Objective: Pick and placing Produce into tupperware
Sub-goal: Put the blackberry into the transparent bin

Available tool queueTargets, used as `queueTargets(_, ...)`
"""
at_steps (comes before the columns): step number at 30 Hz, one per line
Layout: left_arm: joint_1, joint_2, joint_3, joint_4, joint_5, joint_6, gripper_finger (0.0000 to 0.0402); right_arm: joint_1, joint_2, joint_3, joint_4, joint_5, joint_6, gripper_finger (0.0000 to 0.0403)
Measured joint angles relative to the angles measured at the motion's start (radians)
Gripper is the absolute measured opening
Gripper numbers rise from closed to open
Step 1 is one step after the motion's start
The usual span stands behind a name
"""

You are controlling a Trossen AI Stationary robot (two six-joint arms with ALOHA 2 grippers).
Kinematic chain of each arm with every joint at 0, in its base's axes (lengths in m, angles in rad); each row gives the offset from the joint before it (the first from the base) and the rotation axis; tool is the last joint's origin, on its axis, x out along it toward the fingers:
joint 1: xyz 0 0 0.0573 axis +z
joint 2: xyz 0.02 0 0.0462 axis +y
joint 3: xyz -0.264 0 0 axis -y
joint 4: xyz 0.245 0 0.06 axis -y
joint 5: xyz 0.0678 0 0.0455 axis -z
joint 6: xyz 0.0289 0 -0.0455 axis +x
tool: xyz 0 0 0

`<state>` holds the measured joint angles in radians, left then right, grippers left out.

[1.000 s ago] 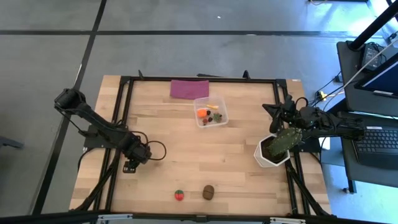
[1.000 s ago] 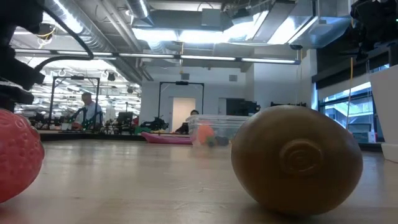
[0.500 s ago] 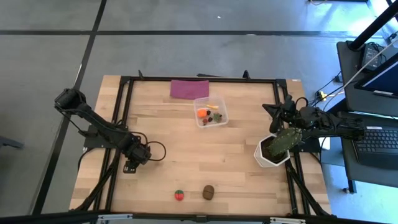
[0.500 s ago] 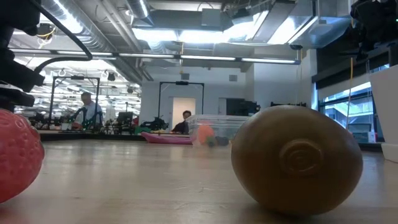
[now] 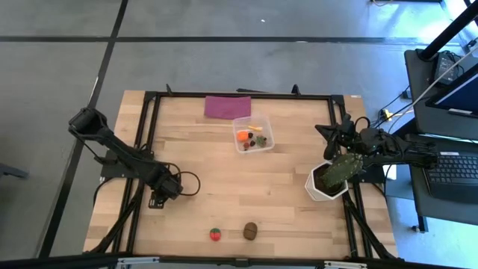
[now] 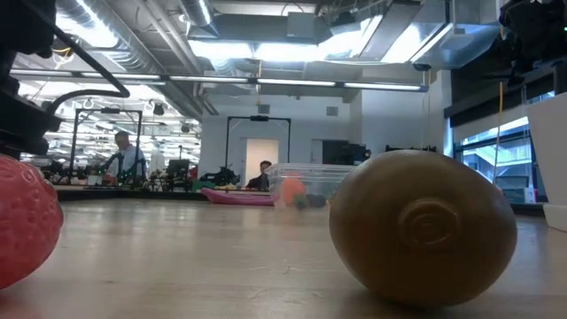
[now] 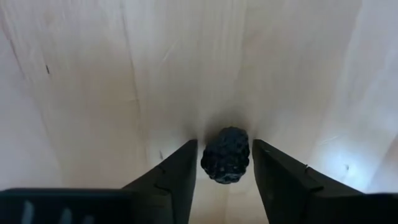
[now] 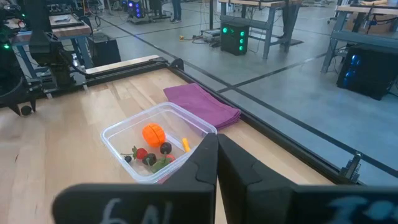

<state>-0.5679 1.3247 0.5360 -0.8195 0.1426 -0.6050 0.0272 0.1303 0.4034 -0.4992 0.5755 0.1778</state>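
In the high view's lower left, the left gripper [image 5: 156, 200] bends down to the table [image 5: 224, 194], fingers narrowly straddling a dark bumpy berry [image 7: 226, 155]. The right gripper [image 8: 216, 163], pressed shut, waits at the right edge, with the tupperware [image 5: 252, 135] at upper centre.

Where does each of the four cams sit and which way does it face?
High: overhead, straight down on the table; both arms, left gripper and right gripper show.
Low: table height, level across into the room; brown lump up close, dark arm parts at the edges.
Left wrist: down past its own fingers at a dark berry between them.
Right wrist: past its shut fingers toward the tupperware.
Shared: tupperware and purple cloth in high, low, right wrist.
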Motion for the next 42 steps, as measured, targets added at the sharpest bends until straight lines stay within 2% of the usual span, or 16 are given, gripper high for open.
queueTargets(7, -0.002, 0.028, 0.005, 0.005, -0.004, -0.049, 0.0138, 0.000, 0.000, 0.000, 0.000, 0.000, -0.003, 0.0009)
queueTargets(15, 0.003, 0.031, 0.013, -0.008, 0.010, -0.033, 0.0085, 0.000, 0.000, 0.000, 0.000, 0.001, -0.003, 0.0009)
queueTargets(17, 0.022, 0.033, 0.023, -0.008, 0.052, -0.007, 0.0085, 0.000, 0.000, 0.000, 0.000, 0.001, -0.003, 0.0009)
queueTargets(21, 0.080, 0.035, 0.052, 0.055, 0.244, 0.032, 0.0089, 0.000, 0.000, 0.000, 0.000, 0.001, -0.003, 0.0009)
queueTargets(26, 0.193, 0.036, 0.052, 0.312, 0.434, 0.018, 0.0102, 0.000, 0.000, 0.000, 0.001, 0.001, -0.008, 0.0009)
queueTargets(30, 0.313, 0.036, 0.053, 0.588, 0.479, -0.020, 0.0085, 0.000, 0.000, 0.000, 0.003, 0.001, -0.026, 0.0009)
queueTargets(32, 0.382, 0.035, 0.054, 0.728, 0.461, -0.048, 0.0083, 0.000, 0.000, 0.000, 0.008, 0.001, -0.030, 0.0009)
queueTargets(36, 0.527, 0.035, 0.058, 0.957, 0.329, -0.107, 0.0085, 0.000, 0.000, 0.000, 0.009, 0.001, -0.031, 0.0009)
queueTargets(38, 0.582, 0.035, 0.090, 0.977, 0.246, -0.074, 0.0091, 0.000, 0.000, 0.000, 0.009, 0.001, -0.032, 0.0009)
queueTargets(42, 0.654, 0.047, 0.225, 0.978, 0.069, 0.119, 0.0092, 0.000, 0.000, 0.000, 0.009, 0.001, -0.033, 0.0009)
